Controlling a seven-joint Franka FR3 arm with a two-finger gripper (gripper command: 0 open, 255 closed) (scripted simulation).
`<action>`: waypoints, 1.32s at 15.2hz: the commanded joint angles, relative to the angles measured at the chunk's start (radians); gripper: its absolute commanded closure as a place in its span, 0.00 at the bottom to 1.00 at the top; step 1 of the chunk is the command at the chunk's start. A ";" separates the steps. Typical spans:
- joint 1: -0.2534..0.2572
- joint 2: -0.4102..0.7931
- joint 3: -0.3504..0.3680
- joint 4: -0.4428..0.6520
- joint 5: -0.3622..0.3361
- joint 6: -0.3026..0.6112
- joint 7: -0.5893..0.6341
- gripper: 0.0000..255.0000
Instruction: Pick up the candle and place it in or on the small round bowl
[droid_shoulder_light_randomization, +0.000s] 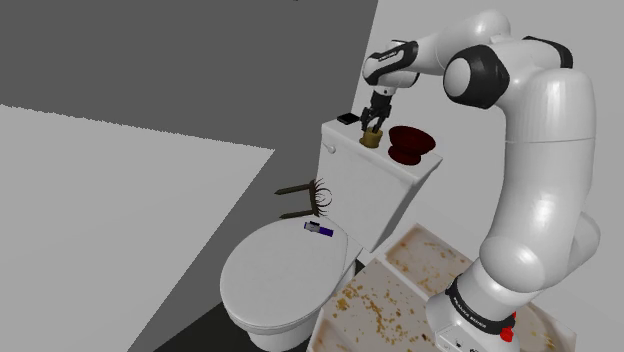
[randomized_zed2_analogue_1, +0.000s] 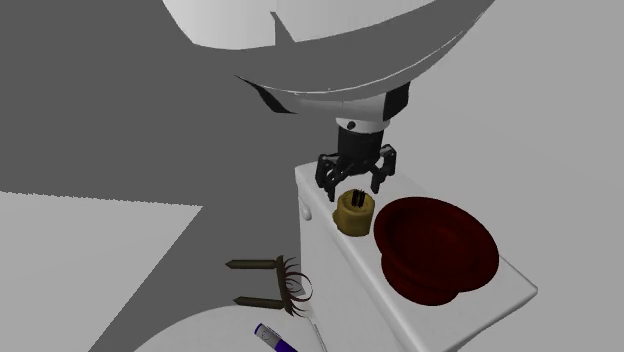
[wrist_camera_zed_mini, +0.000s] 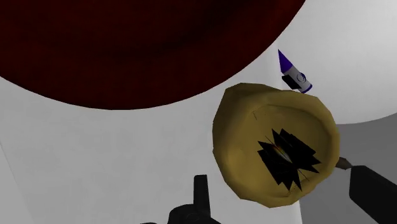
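A squat golden-brown candle (droid_shoulder_light_randomization: 372, 139) (randomized_zed2_analogue_1: 352, 213) with a dark wick hollow stands on the white toilet tank lid (randomized_zed2_analogue_1: 318, 205). Close beside it, toward the stand, sits the dark red round bowl (droid_shoulder_light_randomization: 411, 143) (randomized_zed2_analogue_1: 435, 246) (wrist_camera_zed_mini: 146, 44). My black gripper (droid_shoulder_light_randomization: 375, 122) (randomized_zed2_analogue_1: 355, 182) hangs straight down over the candle, open, with its tips just above the candle's top and a finger on either side. In the wrist view the candle (wrist_camera_zed_mini: 273, 153) lies between the spread fingers (wrist_camera_zed_mini: 201, 197), untouched, and my gripper (wrist_camera_zed_mini: 278, 178) holds nothing.
A small black object (droid_shoulder_light_randomization: 347, 118) rests on the tank's far corner. Below, a purple-and-white tube (droid_shoulder_light_randomization: 318, 228) (wrist_camera_zed_mini: 294, 73) lies on the closed toilet lid (droid_shoulder_light_randomization: 280, 280). A dark bristled brush (droid_shoulder_light_randomization: 316, 197) (randomized_zed2_analogue_1: 288, 280) sticks out beside the tank. Stained tiles (droid_shoulder_light_randomization: 400, 300) surround the stand.
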 joint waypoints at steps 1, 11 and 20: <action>-0.002 0.013 0.003 -0.009 0.005 0.022 -0.004 0.00; -0.004 0.029 0.007 -0.019 0.011 0.047 -0.008 0.00; -0.004 0.029 0.007 -0.019 0.011 0.047 -0.008 1.00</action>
